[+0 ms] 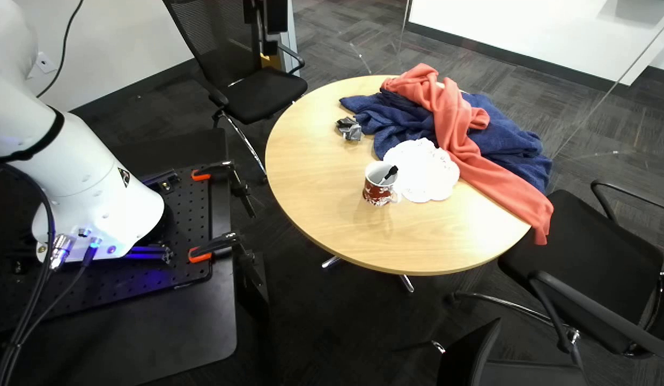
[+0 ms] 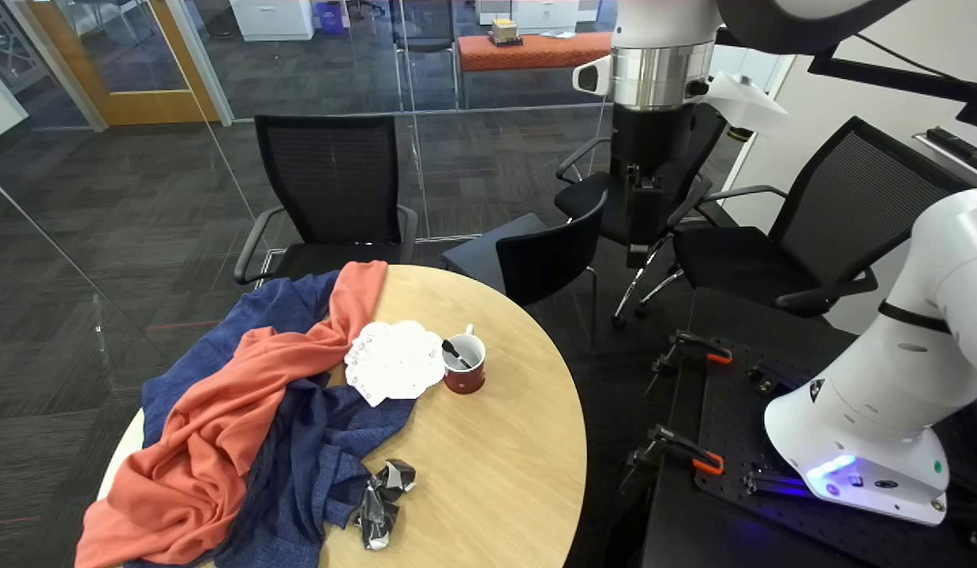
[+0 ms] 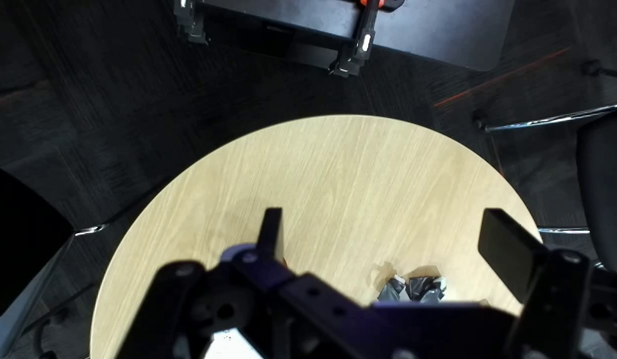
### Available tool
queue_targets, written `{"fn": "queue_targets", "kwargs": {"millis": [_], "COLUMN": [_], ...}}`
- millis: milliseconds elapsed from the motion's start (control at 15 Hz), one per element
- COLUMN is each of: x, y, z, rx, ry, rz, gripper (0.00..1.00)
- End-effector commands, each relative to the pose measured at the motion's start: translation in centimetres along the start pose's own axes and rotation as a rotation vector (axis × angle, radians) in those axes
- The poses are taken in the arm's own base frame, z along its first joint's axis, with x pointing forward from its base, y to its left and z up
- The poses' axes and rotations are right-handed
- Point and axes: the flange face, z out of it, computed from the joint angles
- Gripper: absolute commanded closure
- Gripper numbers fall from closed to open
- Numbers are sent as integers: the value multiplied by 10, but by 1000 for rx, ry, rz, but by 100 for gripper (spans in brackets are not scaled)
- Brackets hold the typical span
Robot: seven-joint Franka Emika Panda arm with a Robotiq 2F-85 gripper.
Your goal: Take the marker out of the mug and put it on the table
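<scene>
The marker stands tilted inside the mug; its black end (image 1: 392,171) leans out over the rim, and it also shows in an exterior view (image 2: 454,349). The mug is dark red with a white pattern and pale inside (image 1: 376,194) (image 2: 465,383). It stands upright on the round tan table (image 1: 310,166) (image 2: 520,457) (image 3: 338,169). My gripper (image 3: 383,214) is open and empty, its fingers wide apart. It hangs high above the table, apart from the mug, and also shows in both exterior views (image 1: 268,45) (image 2: 640,244). In the wrist view the mug is mostly hidden behind a finger; the marker is not visible.
A white doily (image 1: 426,171) (image 2: 395,359) lies beside the mug. A navy cloth (image 1: 399,120) and a coral cloth (image 1: 455,118) cover the table's far part. A crumpled black-silver wrapper (image 1: 349,128) (image 3: 413,289) lies near them. Chairs (image 1: 584,246) (image 2: 331,181) surround the table.
</scene>
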Motion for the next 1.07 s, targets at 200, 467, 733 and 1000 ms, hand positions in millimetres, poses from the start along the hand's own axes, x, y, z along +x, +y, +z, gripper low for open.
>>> {"fn": "queue_targets", "kwargs": {"millis": [200,467,733,1000], "x": [21,48,73,91], "y": [-4,4,13,16], "z": [5,22,47,76], "rx": [-24,-47,-56,-70], "ry": [13,29,59,88], "rz": [-17,-23,-28,-40], "gripper": [0,0,0,0]}}
